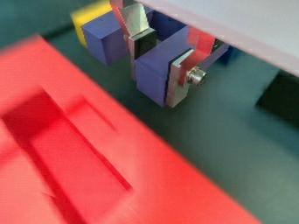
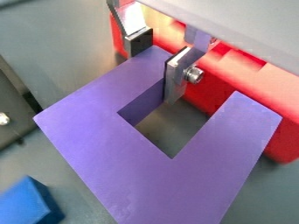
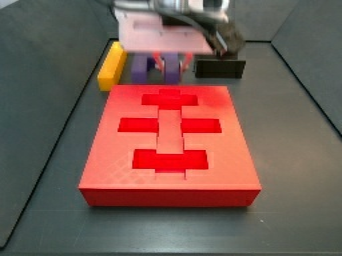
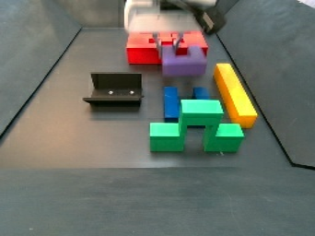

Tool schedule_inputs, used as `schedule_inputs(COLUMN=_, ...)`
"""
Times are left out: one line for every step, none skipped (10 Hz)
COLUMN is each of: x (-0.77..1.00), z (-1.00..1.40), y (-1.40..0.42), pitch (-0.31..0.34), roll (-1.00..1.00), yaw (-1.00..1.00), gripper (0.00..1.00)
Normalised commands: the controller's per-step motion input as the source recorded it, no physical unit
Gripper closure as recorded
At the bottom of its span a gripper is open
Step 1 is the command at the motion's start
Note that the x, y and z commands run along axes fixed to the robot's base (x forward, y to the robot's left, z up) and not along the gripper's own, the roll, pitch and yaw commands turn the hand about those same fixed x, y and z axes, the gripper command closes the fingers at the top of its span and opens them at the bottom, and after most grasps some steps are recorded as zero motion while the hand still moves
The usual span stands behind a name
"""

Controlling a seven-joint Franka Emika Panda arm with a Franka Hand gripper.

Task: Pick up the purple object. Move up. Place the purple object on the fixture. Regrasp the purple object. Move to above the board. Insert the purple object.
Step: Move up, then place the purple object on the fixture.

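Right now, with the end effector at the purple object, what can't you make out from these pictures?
- Purple object: its lower part, hidden behind the board in a side view.
- End effector: its upper part, cut off by the frame edge in both wrist views.
- Board: recess edges, blurred.
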Motion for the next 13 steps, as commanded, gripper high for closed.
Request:
schedule_inputs(x=0.02, z=0.31, y=-0.02, pitch=0.063, roll=-0.05, yaw=0.02, gripper=1.00)
schedule_inputs(x=0.00, z=-0.01, y=0.00, pitch=-0.026, roll=0.00, yaw=0.00, gripper=1.00)
schedule_inputs(x=-0.02, z=0.00, y=0.10, pitch=0.000, roll=0.00, yaw=0.00, gripper=1.00)
schedule_inputs(x=0.03, z=0.09, y=0.22, pitch=-0.051, roll=-0.36, yaw=-0.05, gripper=1.00)
schedule_inputs(x=0.33, z=0.30, y=0.50, pitch=-0.334, roll=-0.95, yaw=-0.09, gripper=1.00)
schedule_inputs(x=0.44, z=0.34, y=0.44, pitch=-0.400, roll=-1.00, yaw=-0.05, gripper=1.00)
schedule_inputs(x=0.82, z=0.15, y=0.11, pitch=0.314, roll=-0.23, yaw=0.09, gripper=1.00)
schedule_inputs(x=0.62, z=0.05, y=0.31, pitch=0.023, roll=-0.82, yaw=0.01, gripper=1.00)
schedule_inputs(x=0.50, z=0.05, y=0.27, pitch=0.040, roll=-1.00, yaw=0.01, gripper=1.00)
schedule_inputs(x=0.47, z=0.15, y=0.28, pitch=0.066, roll=-1.00, yaw=0.00, gripper=1.00)
schedule_inputs(x=0.46, z=0.17, y=0.27, pitch=0.069, roll=-1.00, yaw=0.00, gripper=1.00)
schedule_inputs(x=0.46, z=0.21, y=0.28, pitch=0.066, roll=-1.00, yaw=0.00, gripper=1.00)
schedule_inputs(x=0.47, z=0.25, y=0.26, pitch=0.009, roll=-1.00, yaw=-0.01, gripper=1.00)
